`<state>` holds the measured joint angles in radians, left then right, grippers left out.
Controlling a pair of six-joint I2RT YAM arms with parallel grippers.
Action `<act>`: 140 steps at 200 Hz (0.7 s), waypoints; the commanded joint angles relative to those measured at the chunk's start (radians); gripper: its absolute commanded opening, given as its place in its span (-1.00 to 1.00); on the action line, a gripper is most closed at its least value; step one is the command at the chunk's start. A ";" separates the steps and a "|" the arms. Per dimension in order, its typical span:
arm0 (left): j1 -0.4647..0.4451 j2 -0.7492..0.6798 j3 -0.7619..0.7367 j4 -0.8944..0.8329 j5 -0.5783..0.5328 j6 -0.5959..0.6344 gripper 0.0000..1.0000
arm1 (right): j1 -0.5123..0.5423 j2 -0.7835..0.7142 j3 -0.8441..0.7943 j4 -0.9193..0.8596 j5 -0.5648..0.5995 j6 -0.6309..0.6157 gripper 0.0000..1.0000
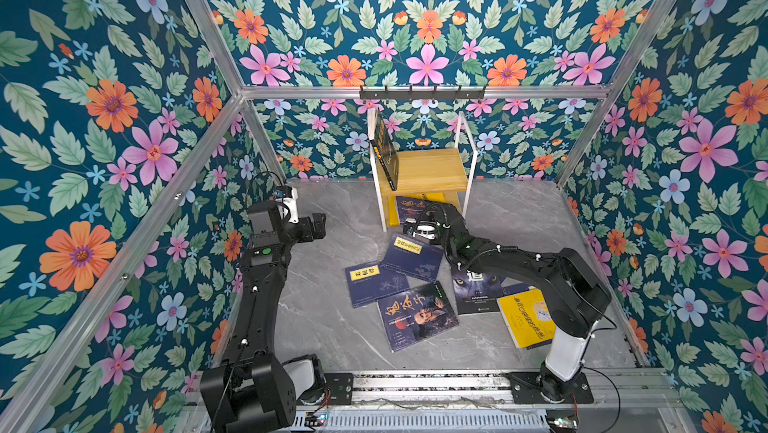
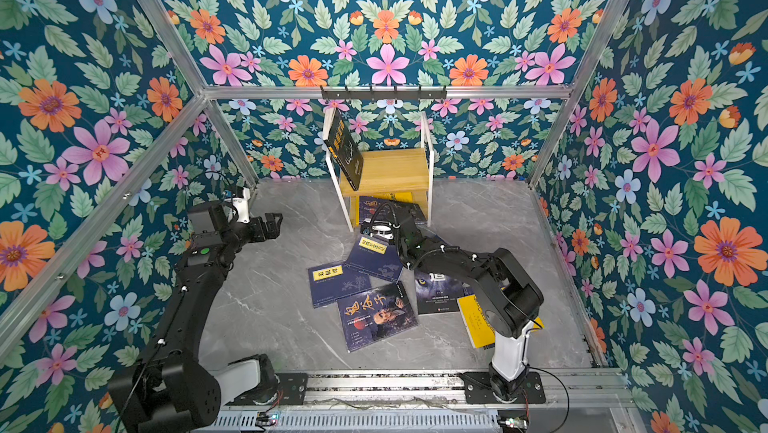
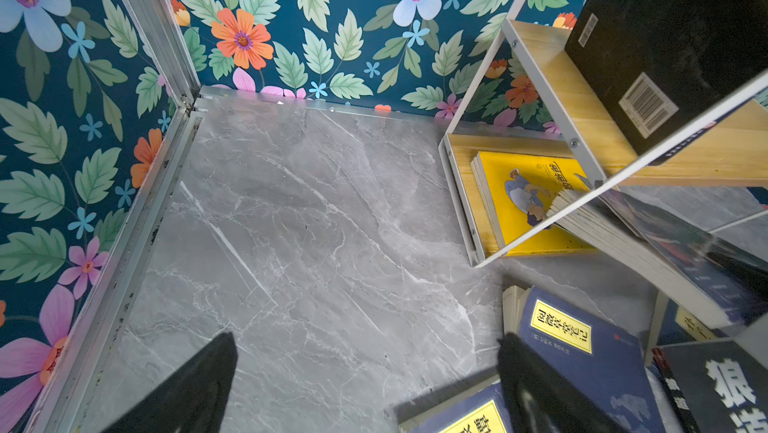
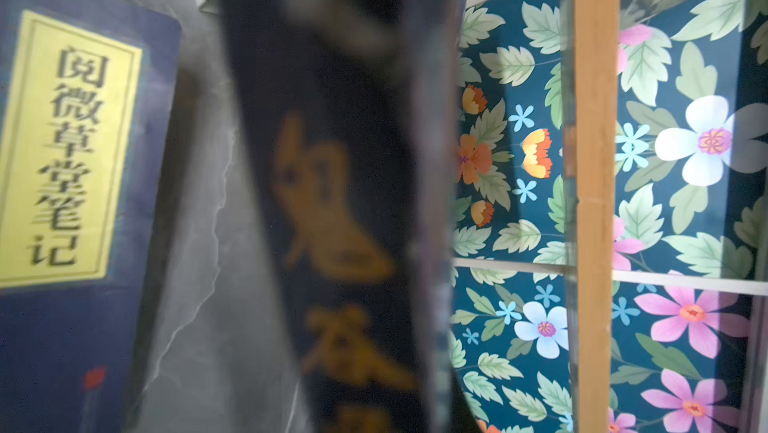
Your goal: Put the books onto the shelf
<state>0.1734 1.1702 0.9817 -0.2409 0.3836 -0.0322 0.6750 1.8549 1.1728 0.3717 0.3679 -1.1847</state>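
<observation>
Left gripper (image 1: 321, 227) is hovering over the grey marble table (image 1: 340, 210), jaws apart; right gripper (image 1: 411, 223) is seemingly clamping a dark orange-titled paperback (image 1: 409, 205) at the white-framed wooden shelf (image 1: 432, 169).

Black hook rail (image 1: 422, 94) on floral wall (image 1: 428, 15); grey marble floor (image 1: 332, 327).
</observation>
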 commanded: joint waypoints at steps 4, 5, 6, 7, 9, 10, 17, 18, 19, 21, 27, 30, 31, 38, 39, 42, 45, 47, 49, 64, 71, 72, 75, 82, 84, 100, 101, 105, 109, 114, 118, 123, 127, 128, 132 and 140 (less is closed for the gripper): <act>0.007 -0.012 0.000 0.006 0.008 -0.005 0.99 | -0.012 0.057 0.040 0.133 -0.016 -0.043 -1.00; 0.008 -0.012 0.000 0.006 0.009 -0.005 0.99 | -0.012 0.059 0.040 0.131 -0.017 -0.044 -1.00; 0.009 -0.012 0.000 0.006 0.009 -0.005 0.99 | -0.012 0.062 0.042 0.131 -0.017 -0.045 -1.00; 0.009 -0.011 0.001 0.005 0.009 -0.005 0.99 | -0.013 0.065 0.044 0.129 -0.017 -0.045 -1.00; 0.009 -0.010 0.001 0.004 0.009 -0.005 0.99 | -0.013 0.068 0.046 0.126 -0.017 -0.046 -1.00; 0.009 -0.010 0.001 0.004 0.009 -0.005 0.99 | -0.013 0.071 0.048 0.126 -0.017 -0.047 -1.00; 0.014 -0.004 0.007 0.000 0.006 -0.007 0.99 | -0.014 0.084 0.053 0.120 -0.017 -0.047 -1.00; 0.015 -0.004 0.006 0.000 0.006 -0.008 0.99 | -0.014 0.085 0.053 0.120 -0.017 -0.046 -1.00; 0.015 -0.003 0.008 0.000 0.006 -0.009 0.99 | -0.014 0.087 0.053 0.120 -0.017 -0.045 -1.00; 0.015 -0.002 0.010 -0.001 0.005 -0.010 0.99 | -0.014 0.089 0.053 0.119 -0.018 -0.044 -1.00; 0.014 0.001 0.012 -0.001 0.003 -0.012 0.99 | -0.014 0.093 0.053 0.111 -0.023 -0.035 -1.00; 0.015 0.001 0.012 -0.002 0.004 -0.013 0.99 | -0.014 0.094 0.052 0.106 -0.029 -0.029 -1.00; 0.015 0.000 0.011 -0.001 0.004 -0.014 0.99 | -0.014 0.094 0.051 0.103 -0.030 -0.027 -1.00; 0.015 -0.002 0.009 0.002 0.012 -0.014 0.99 | -0.014 0.098 0.051 0.085 -0.042 -0.011 -1.00; 0.015 -0.002 0.008 0.003 0.013 -0.014 0.99 | -0.014 0.098 0.051 0.083 -0.043 -0.009 -1.00; 0.015 -0.004 0.005 0.004 0.017 -0.014 0.99 | -0.014 0.101 0.051 0.076 -0.047 -0.004 -1.00; 0.014 -0.004 0.002 0.006 0.021 -0.014 0.99 | -0.014 0.103 0.051 0.070 -0.051 -0.001 -1.00; 0.014 -0.004 0.002 0.006 0.024 -0.013 0.99 | -0.014 0.105 0.051 0.069 -0.052 0.000 -1.00; 0.015 -0.004 0.002 0.007 0.027 -0.012 0.99 | -0.014 0.107 0.051 0.065 -0.054 0.000 -1.00; 0.015 0.006 0.005 0.005 0.037 -0.010 0.99 | -0.014 0.122 0.058 0.036 -0.049 0.007 -1.00; 0.015 0.009 0.007 0.005 0.038 -0.013 0.99 | -0.014 0.120 0.060 0.009 -0.054 0.021 -1.00; 0.015 0.009 0.007 0.005 0.039 -0.014 0.99 | -0.014 0.120 0.061 0.003 -0.056 0.024 -1.00; 0.015 0.009 0.006 0.003 0.041 -0.016 0.99 | -0.014 0.118 0.061 -0.011 -0.062 0.034 -1.00; 0.015 0.004 0.002 0.005 0.046 -0.017 0.99 | -0.015 0.113 0.060 -0.045 -0.082 0.050 -0.97; 0.015 0.001 -0.001 0.006 0.048 -0.017 0.99 | -0.017 0.112 0.059 -0.053 -0.086 0.053 -0.94; 0.017 -0.003 -0.011 0.014 0.060 -0.018 0.99 | -0.020 0.113 0.060 -0.107 -0.110 0.077 -0.72; 0.016 -0.003 -0.011 0.014 0.061 -0.018 0.99 | -0.020 0.113 0.061 -0.109 -0.111 0.077 -0.70; 0.018 -0.001 -0.011 0.013 0.061 -0.020 0.99 | -0.021 0.115 0.064 -0.120 -0.112 0.080 -0.62; 0.019 0.002 -0.008 0.014 0.059 -0.023 0.99 | -0.020 0.116 0.068 -0.134 -0.112 0.081 -0.55; 0.021 0.005 -0.006 0.014 0.058 -0.028 0.99 | -0.021 0.119 0.075 -0.157 -0.114 0.084 -0.48; 0.020 0.006 -0.003 0.012 0.058 -0.032 0.99 | -0.021 0.120 0.082 -0.181 -0.119 0.090 -0.44; 0.020 0.006 -0.003 0.012 0.058 -0.035 0.99 | -0.021 0.120 0.088 -0.202 -0.124 0.095 -0.41; 0.021 0.004 -0.005 0.013 0.061 -0.037 0.99 | -0.022 0.122 0.091 -0.212 -0.127 0.098 -0.39; 0.021 0.003 -0.006 0.014 0.061 -0.037 0.99 | -0.022 0.122 0.092 -0.214 -0.128 0.098 -0.39; 0.021 0.001 -0.010 0.016 0.064 -0.040 0.99 | -0.022 0.122 0.092 -0.218 -0.131 0.099 -0.38; 0.021 -0.005 -0.017 0.023 0.072 -0.045 0.99 | -0.025 0.124 0.094 -0.223 -0.135 0.097 -0.37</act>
<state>0.1925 1.1740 0.9726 -0.2405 0.4290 -0.0540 0.6540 1.9759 1.2510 0.2176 0.2684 -1.1225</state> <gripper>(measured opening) 0.996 0.313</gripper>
